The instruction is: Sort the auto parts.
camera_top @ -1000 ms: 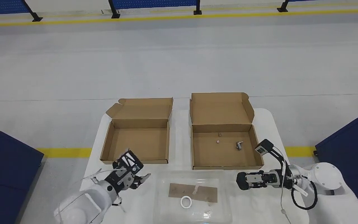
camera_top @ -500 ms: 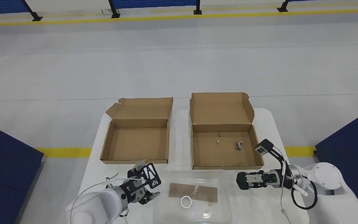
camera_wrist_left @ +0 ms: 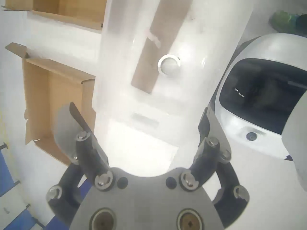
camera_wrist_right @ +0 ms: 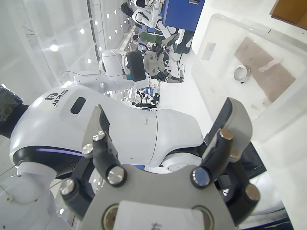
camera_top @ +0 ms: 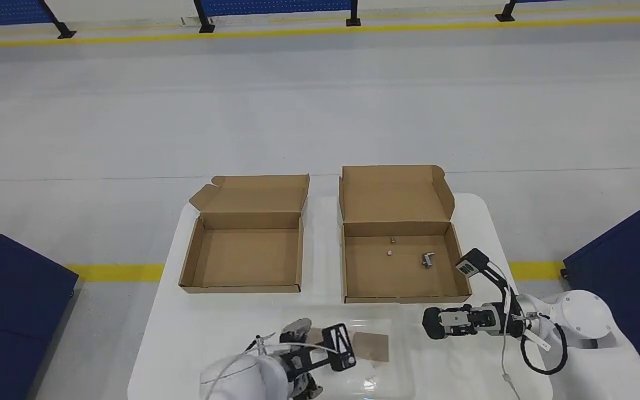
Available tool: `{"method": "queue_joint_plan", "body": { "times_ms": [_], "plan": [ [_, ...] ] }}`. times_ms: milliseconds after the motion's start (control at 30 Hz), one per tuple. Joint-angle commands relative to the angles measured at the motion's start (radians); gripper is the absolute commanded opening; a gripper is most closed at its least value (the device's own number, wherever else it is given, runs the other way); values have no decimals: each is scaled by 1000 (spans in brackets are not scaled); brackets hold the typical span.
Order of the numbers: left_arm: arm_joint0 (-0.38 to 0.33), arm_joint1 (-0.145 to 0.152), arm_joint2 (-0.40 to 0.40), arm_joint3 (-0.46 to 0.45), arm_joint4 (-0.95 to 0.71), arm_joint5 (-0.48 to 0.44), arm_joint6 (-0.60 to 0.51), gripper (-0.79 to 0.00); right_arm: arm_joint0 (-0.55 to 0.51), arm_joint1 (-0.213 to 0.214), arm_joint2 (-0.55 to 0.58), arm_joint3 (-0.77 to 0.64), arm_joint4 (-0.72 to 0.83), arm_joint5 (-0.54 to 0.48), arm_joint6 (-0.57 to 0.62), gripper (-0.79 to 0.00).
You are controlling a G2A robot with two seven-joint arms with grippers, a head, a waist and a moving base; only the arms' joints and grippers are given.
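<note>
White table [camera_top: 470,215] is seen at the lower middle of the top view, with grey floor and a yellow line behind it. At the table's lower centre a clear plastic tray [camera_top: 400,382] is set. One white ring [camera_wrist_left: 168,64] lies on the tray's floor, touching the long edge of one flat brown card strip [camera_wrist_left: 160,39]. One small pale clip [camera_wrist_left: 153,39] is laid across that strip.

The left claw [camera_top: 318,340] is held over the tray's left part in the top view and overlaps it there. Its fingers [camera_wrist_left: 72,118] are spread wide, nothing is held between them, and the ring is seen well beyond them in the left wrist view.

The right claw [camera_top: 432,322] is placed just beside the tray's right end, at the lower right of the top view. It too is spread wide and holds nothing. From its wrist view the ring [camera_wrist_right: 241,72] and the strip [camera_wrist_right: 263,72] are seen over the tray's clear wall [camera_wrist_right: 215,17].

Two open cardboard boxes are set side by side above the tray: the left box [camera_top: 243,255] and the right box [camera_top: 370,275]. Three small parts are counted in the right box: one metal bracket [camera_top: 427,259] and two tiny pieces [camera_top: 390,247], too small to be told apart.

Blue panels [camera_top: 30,290] stand at the frame's left and right edges.
</note>
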Motion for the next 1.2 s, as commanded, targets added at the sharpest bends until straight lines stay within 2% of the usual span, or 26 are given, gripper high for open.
{"method": "queue_joint_plan", "body": {
  "times_ms": [0,300,433,500,600,867,1067,1167],
  "plan": [
    [-65,-2,39,23,-56,50,-48,0,0,0,0,0,0,0,0,0],
    [-64,-2,40,26,-56,50,-43,0,0,0,0,0,0,0,0,0],
    [-73,-5,72,48,-57,63,-61,0,0,0,0,0,0,0,0,0],
    [-112,-12,110,84,-97,92,-90,0,0,0,0,0,0,0,0,0],
    [-208,-31,167,150,-165,117,-115,0,0,0,0,0,0,0,0,0],
    [-424,-106,323,317,-307,174,-115,0,0,0,0,0,0,0,0,0],
    [-504,-155,393,429,-366,210,-115,0,0,0,0,0,0,0,0,0],
    [-511,-159,401,437,-366,213,-115,0,0,0,0,0,0,0,0,0]
  ]
}}
